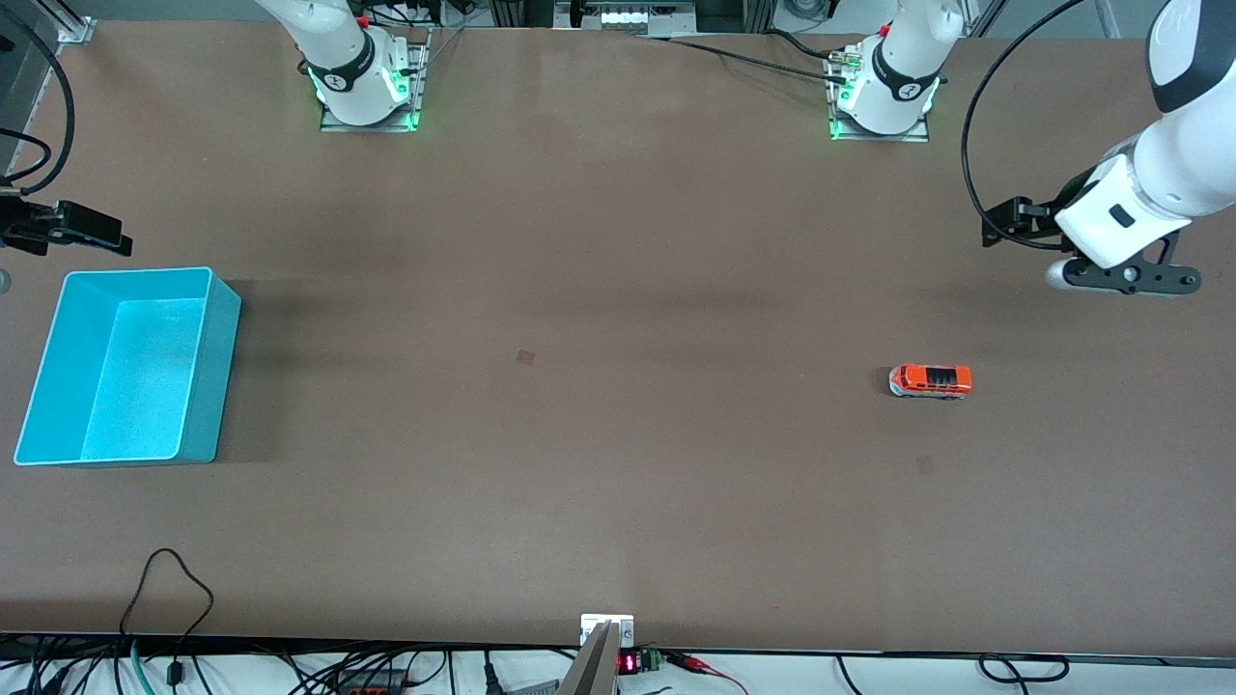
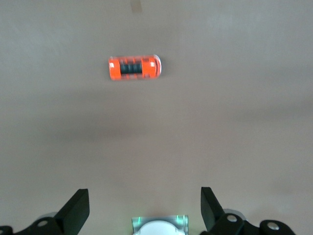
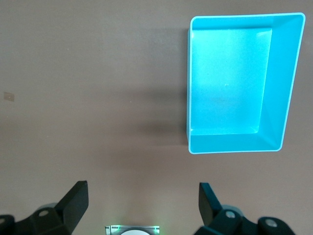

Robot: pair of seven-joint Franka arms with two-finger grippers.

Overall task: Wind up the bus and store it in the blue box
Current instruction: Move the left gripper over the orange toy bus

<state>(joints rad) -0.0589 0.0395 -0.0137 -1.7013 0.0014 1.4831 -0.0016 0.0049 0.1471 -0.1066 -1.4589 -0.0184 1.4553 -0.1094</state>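
Bus [image 1: 930, 380] stands on table [image 1: 579, 434] at 3 o'clock, untouched | blue box [image 1: 126, 367] at 9 o'clock, well apart | left gripper [image 2: 145, 208] hovers near bus, fingers apart | right gripper [image 3: 142, 205] waits beside box, fingers apart | risk: small bus may roll or slip when pinched, wound-up wheels may drive it away.

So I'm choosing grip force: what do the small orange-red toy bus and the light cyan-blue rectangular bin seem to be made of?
The small orange-red toy bus looks like hard painted plastic or die-cast metal: glossy body, dark roof windows; which of the two can't be told. The light cyan-blue rectangular bin looks like thin moulded plastic: smooth, uniformly coloured walls with a faint sheen on its flat bottom.
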